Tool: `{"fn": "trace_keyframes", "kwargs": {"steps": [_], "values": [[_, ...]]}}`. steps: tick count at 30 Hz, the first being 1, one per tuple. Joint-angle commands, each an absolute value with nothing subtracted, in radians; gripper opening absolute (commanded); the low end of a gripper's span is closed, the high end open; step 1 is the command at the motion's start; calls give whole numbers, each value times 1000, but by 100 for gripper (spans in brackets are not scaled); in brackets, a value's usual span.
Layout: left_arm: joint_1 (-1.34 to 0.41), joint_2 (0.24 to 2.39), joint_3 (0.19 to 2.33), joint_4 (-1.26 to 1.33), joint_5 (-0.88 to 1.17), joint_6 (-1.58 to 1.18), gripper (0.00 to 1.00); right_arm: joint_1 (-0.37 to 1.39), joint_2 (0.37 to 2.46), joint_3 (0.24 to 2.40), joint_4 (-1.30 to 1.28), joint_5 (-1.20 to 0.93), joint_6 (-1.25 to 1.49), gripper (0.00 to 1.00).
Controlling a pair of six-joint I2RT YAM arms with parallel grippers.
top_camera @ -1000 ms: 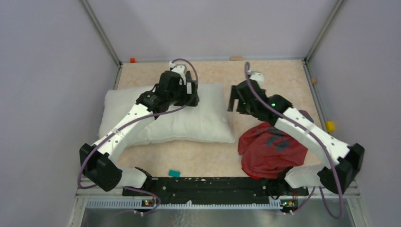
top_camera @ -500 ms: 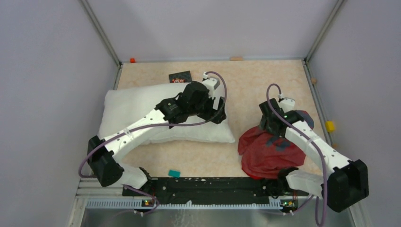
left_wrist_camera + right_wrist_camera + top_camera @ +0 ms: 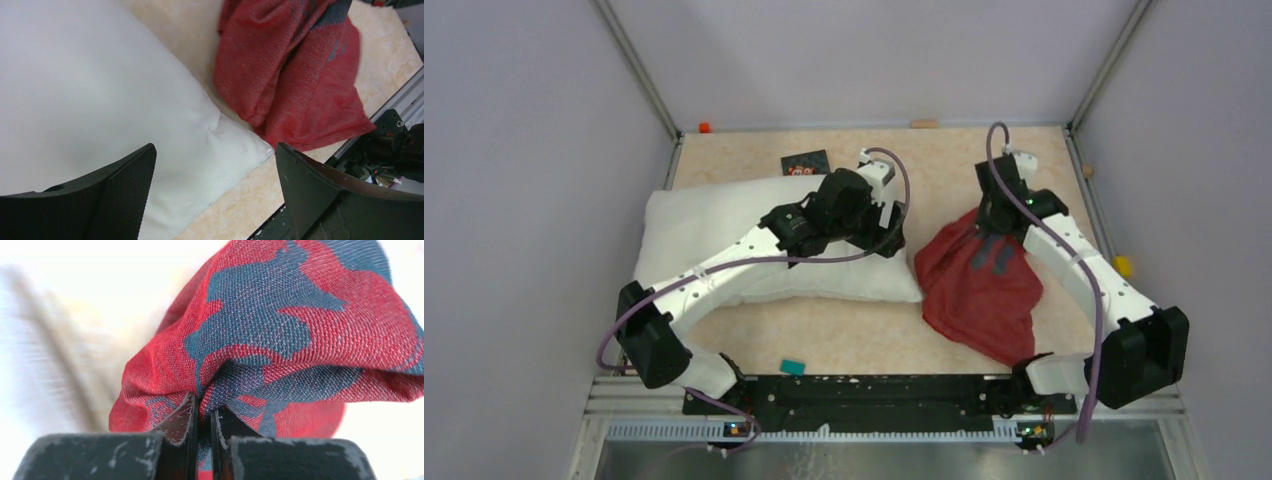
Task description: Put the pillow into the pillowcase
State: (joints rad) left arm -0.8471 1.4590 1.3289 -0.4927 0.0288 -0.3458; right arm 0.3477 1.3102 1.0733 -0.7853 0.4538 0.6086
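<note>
The white pillow (image 3: 714, 235) lies across the left half of the table. My left gripper (image 3: 889, 238) hovers open over its right end. In the left wrist view the pillow's near right corner (image 3: 240, 145) shows between the wide-apart fingers (image 3: 120, 190), touching neither. The red pillowcase (image 3: 979, 290) with dark blue print lies bunched to the right of the pillow. My right gripper (image 3: 996, 225) is shut on a fold at its far edge and holds that part up. The right wrist view shows the cloth (image 3: 300, 330) pinched in my right gripper (image 3: 202, 412).
A small black card (image 3: 806, 161) lies behind the pillow and a teal block (image 3: 793, 367) near the black front rail (image 3: 874, 390). Small orange (image 3: 704, 127), wooden (image 3: 923, 123) and yellow (image 3: 1121, 267) bits sit along the table's edges. Grey walls close in on three sides.
The right gripper came down onto the pillowcase, shut on it and drew its far edge up and back. The left gripper moved to the pillow's right end, uncovering the black card.
</note>
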Motion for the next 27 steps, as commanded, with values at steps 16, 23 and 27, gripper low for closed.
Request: {"fn": "trace_keyframes", "kwargs": {"steps": [16,23,27], "values": [[-845,1547,1696,-458,-108,-258,93,428,1325,1905,-786,83,329,0],[-845,1532,1743,-478,-152,-261,21,428,1434,1981,-815,38,333,0],[-777,1509,1787,-566,-308,-256,0,436,1491,1962,-840,43,350,2]]}}
